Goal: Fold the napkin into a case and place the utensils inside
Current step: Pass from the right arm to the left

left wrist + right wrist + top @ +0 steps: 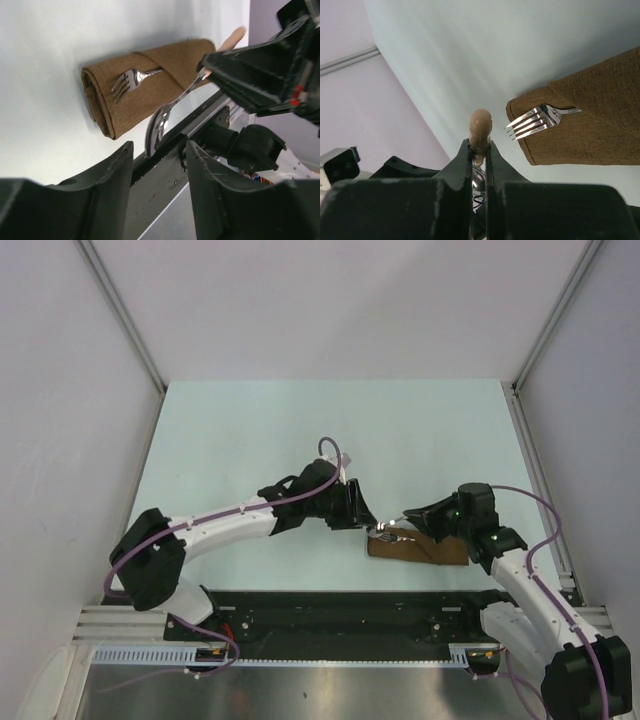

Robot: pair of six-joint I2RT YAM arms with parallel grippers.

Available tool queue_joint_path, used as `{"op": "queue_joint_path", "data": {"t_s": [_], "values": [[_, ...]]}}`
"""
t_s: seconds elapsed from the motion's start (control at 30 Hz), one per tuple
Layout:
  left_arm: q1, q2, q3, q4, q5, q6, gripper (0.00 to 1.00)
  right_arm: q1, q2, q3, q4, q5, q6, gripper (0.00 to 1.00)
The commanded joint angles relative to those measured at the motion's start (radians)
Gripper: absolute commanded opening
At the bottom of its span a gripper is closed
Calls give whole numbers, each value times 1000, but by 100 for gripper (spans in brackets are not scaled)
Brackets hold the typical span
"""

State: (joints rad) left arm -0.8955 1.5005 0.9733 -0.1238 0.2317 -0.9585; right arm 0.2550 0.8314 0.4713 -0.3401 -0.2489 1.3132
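The napkin lies folded as a narrow brown case (425, 550) near the table's front edge, right of centre. The silver fork (127, 82) is tucked into its fold, tines sticking out at the left end (532, 122). My right gripper (479, 145) is shut on the spoon's pale tan handle (480, 125), holding the spoon (162, 117) tilted above the case's near side, bowl downward. My left gripper (159, 152) hangs open just left of the case (165, 60), the spoon's bowl between its fingers. Both grippers nearly meet over the case's left end (385, 525).
The pale table (300, 430) stretches back to white walls with aluminium posts (125, 315). A black base rail (330, 610) runs along the near edge, right below the case.
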Motion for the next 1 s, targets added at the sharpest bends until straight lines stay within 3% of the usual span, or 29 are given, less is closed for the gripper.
{"op": "queue_joint_path", "data": {"t_s": [0.0, 0.07, 0.2, 0.63, 0.77, 0.83, 0.97], "values": [[-5, 21, 30, 18, 106, 7, 49, -20, -34, -2, 13, -3, 18, 0], [-5, 27, 30, 21, 116, 0, 47, -31, -40, -7, 24, -9, 24, 0], [-5, 33, 27, 45, 124, -13, 35, -42, -41, -10, 23, -18, 32, 0], [-23, 118, 56, 96, 181, -59, 20, -56, -92, -37, 23, -42, 54, 0], [-23, 112, 64, 84, 161, -46, 9, -60, -101, -40, 4, -49, 43, 0], [-23, 112, 76, 63, 146, -34, 9, -62, -109, -48, -3, -49, 40, 0], [-22, 106, 76, 41, 132, -28, 37, -74, -123, -54, -25, -55, 34, 0]]}}
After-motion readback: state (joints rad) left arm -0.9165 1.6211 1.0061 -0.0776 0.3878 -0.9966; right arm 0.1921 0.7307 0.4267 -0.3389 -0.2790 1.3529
